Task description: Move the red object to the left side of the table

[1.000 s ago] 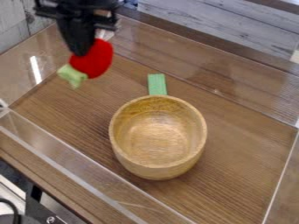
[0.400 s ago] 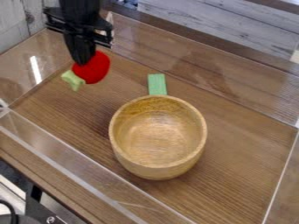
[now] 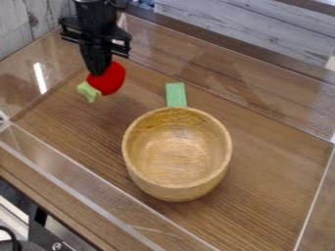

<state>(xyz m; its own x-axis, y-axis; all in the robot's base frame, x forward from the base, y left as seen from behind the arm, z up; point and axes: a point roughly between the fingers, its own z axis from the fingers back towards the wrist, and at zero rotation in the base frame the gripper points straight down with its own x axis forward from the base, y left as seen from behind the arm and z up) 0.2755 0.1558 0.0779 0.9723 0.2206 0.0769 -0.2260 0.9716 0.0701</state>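
Observation:
The red object (image 3: 108, 78) is a small rounded toy with a light-green stem end (image 3: 88, 92) pointing down-left. It hangs just above the brown wood-grain table (image 3: 78, 127), over its left part. My black gripper (image 3: 98, 65) comes down from the top of the camera view and is shut on the top of the red object. Whether the stem touches the tabletop I cannot tell.
A wooden bowl (image 3: 177, 151) stands right of centre, much larger than the toy. A flat green block (image 3: 175, 94) lies just behind the bowl. Low clear acrylic walls (image 3: 92, 201) border the tabletop on all sides.
The gripper has carried the red object lower and a little to the right, nearer the tabletop. The bowl and green block have not moved.

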